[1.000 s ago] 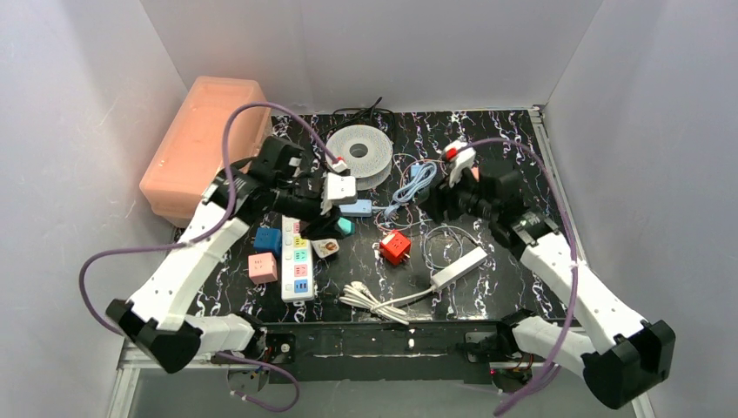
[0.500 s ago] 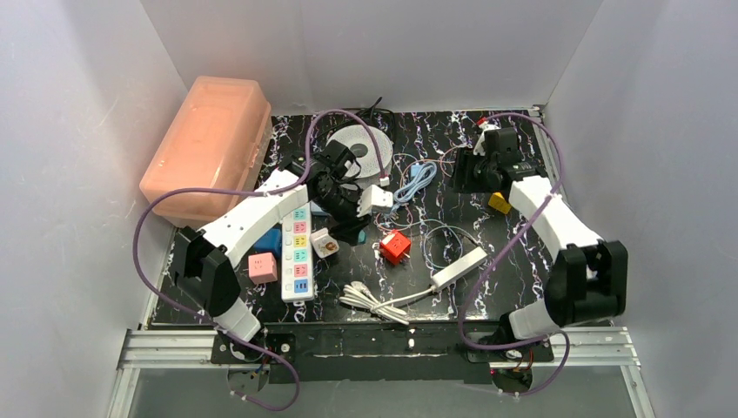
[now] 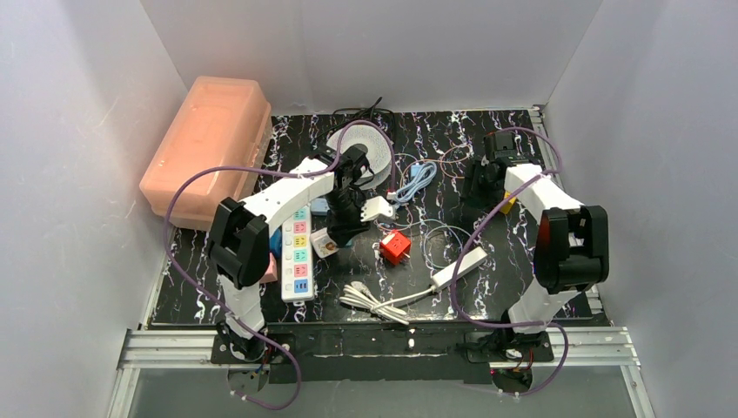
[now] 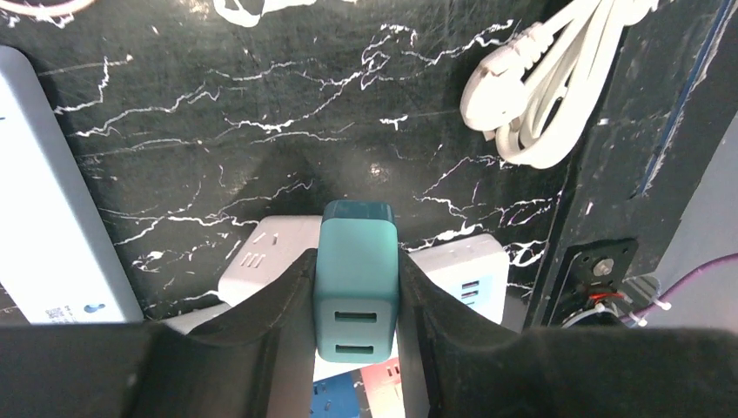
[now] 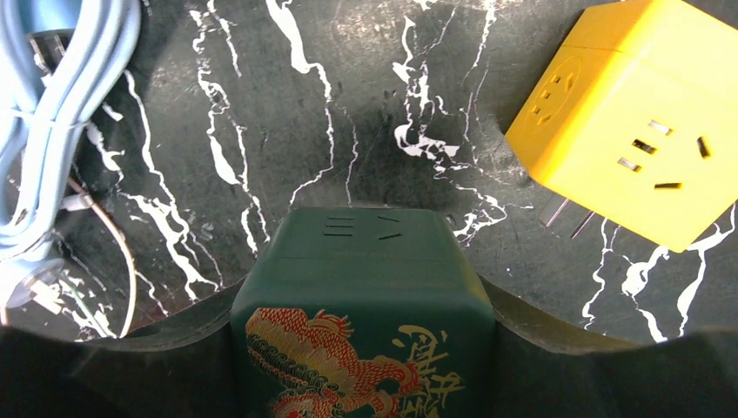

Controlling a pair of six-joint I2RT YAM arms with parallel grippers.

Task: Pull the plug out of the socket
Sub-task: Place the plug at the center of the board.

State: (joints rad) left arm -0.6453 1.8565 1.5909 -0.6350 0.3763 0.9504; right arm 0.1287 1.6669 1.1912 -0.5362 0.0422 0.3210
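Both arms have been folded in more upright since a moment ago, and the left gripper [image 4: 357, 266] has been brought closer to the coloured power strip [image 3: 298, 257]. Nearest, just off the strip's near right corner, a coiled white cable [image 3: 372, 299] is seen, with a slim white strip [image 3: 459, 267] further right. Bare table [image 4: 261, 131] is left open between that cable and the teal plug [image 4: 358, 296].

The plug is clamped between the left fingers, just right of the strip's far half. Its long axis is laid along the fingers, and its two-port face is turned back to the wrist camera. Behind it a white socket block [image 4: 265, 252] is pressed close; whether the prongs are seated cannot be told. A red cube [image 3: 394, 247] is set apart on the right.

Well right of the strip, the right gripper [image 5: 370, 296] is closed around a dark green cube [image 5: 365, 252], with a yellow cube [image 5: 640, 122] just beside it. A pink box [image 3: 209, 139] is parked far left.
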